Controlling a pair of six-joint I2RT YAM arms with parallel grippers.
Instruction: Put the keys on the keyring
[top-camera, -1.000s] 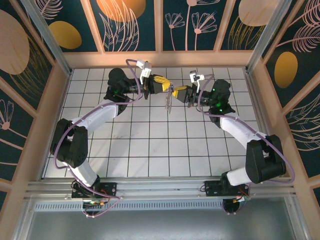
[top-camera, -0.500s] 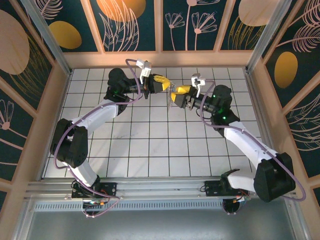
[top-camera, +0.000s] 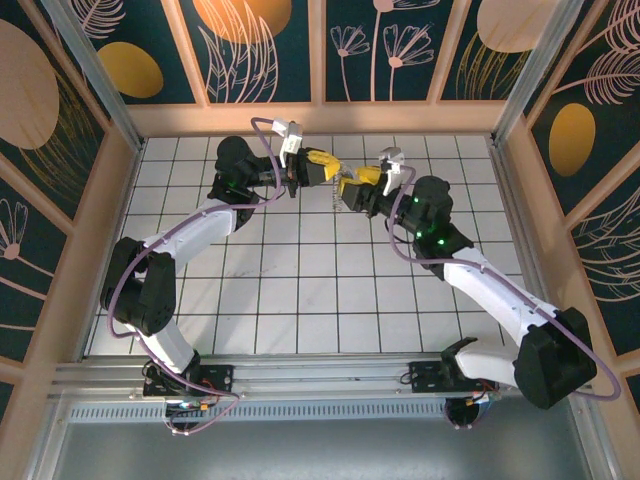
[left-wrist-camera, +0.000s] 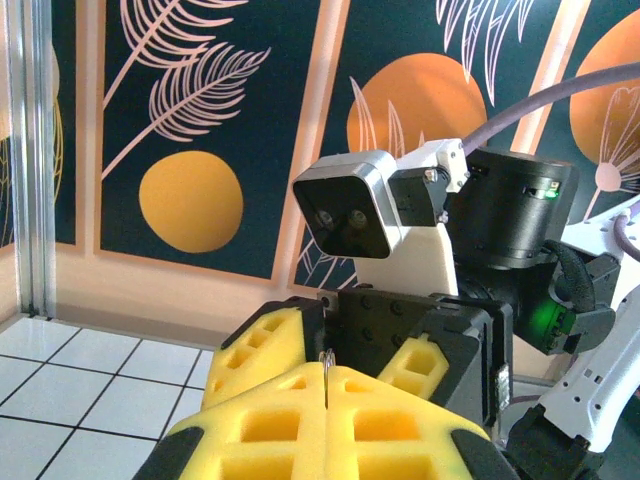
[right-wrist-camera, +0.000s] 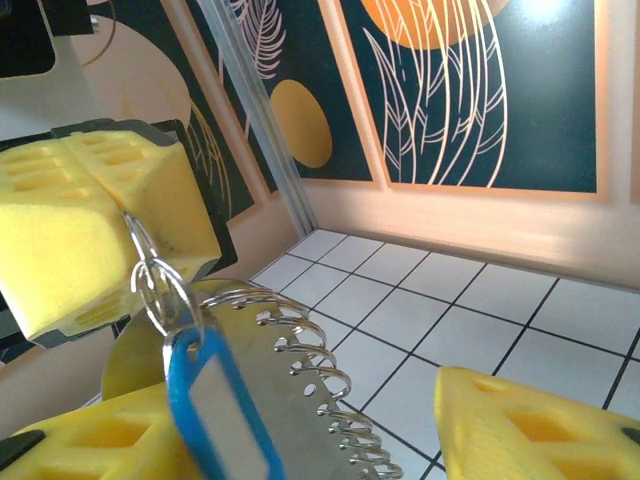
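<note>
My left gripper (top-camera: 334, 172) is raised over the far middle of the table (top-camera: 300, 290). Its yellow pads (left-wrist-camera: 270, 420) are shut on a thin wire ring whose edge shows at the seam (left-wrist-camera: 327, 358). In the right wrist view that ring (right-wrist-camera: 150, 270) hangs from the left gripper's pads (right-wrist-camera: 90, 210) and carries a blue key (right-wrist-camera: 215, 400) tag. The silvery keyring (right-wrist-camera: 300, 370) hangs with it, its bumpy looped side facing right. My right gripper (right-wrist-camera: 300, 410) is open, its fingers (right-wrist-camera: 540, 425) wide apart on either side of the hanging keyring, and meets the left one tip to tip (top-camera: 352, 190).
The white tiled table lies well below both grippers. Wooden rails and patterned dark walls (top-camera: 320, 50) close it in at the back and sides. An aluminium post (right-wrist-camera: 265, 130) stands at the far corner. The right arm's wrist camera (left-wrist-camera: 350, 210) faces the left gripper closely.
My right gripper has turned almost in place and opened its fingers around the keyring hanging from the left gripper. The left arm has held still.
</note>
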